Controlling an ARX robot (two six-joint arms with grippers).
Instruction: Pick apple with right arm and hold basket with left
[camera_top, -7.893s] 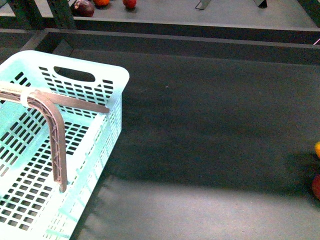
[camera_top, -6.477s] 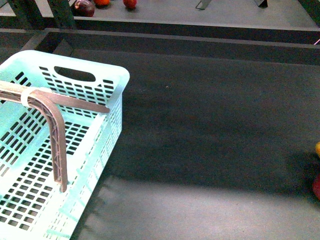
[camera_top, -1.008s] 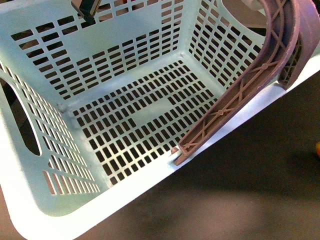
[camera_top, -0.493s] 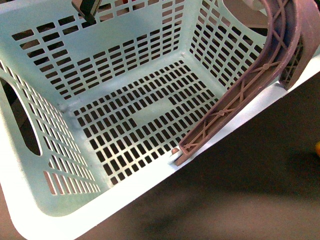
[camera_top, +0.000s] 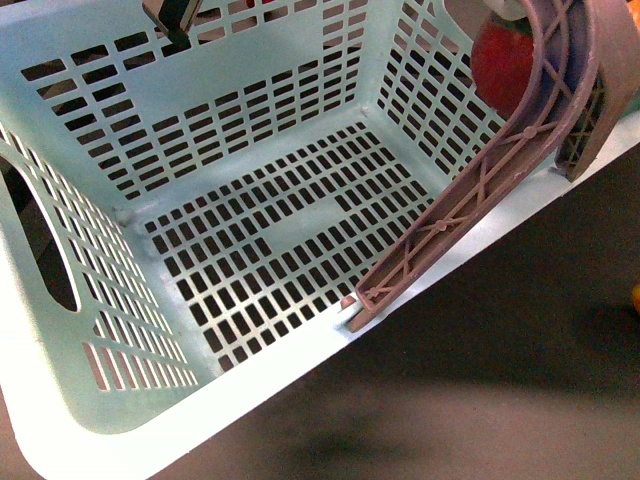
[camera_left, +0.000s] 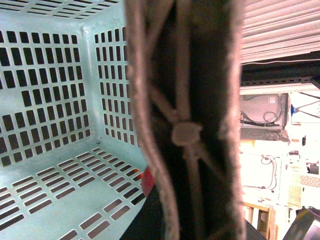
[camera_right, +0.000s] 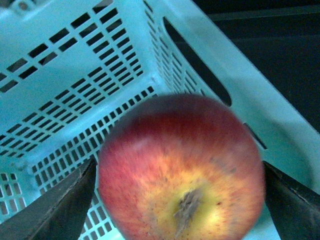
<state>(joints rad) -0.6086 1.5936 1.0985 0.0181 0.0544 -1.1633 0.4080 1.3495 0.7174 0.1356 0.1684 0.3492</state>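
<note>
Right gripper (camera_right: 180, 190) clamped on the apple (camera_right: 182, 160), poised at the rim of the tilted basket (camera_top: 60, 390) behind its handle (camera_top: 470, 200); left claw unseen, state untellable; probably best eased past the handle and released low over the floor.

Apple (camera_right: 182, 170) red, yellow-orange patch round stem dimple, stem end facing wrist camera. Pinched between fingers of right tool (camera_right: 182, 205), hanging by far-right wall of basket (camera_top: 250, 95), half hidden behind handle (camera_top: 470, 200). Basket pale mint, slotted, tipped with open mouth toward front camera; ribbed mauve handle swung up.
</note>
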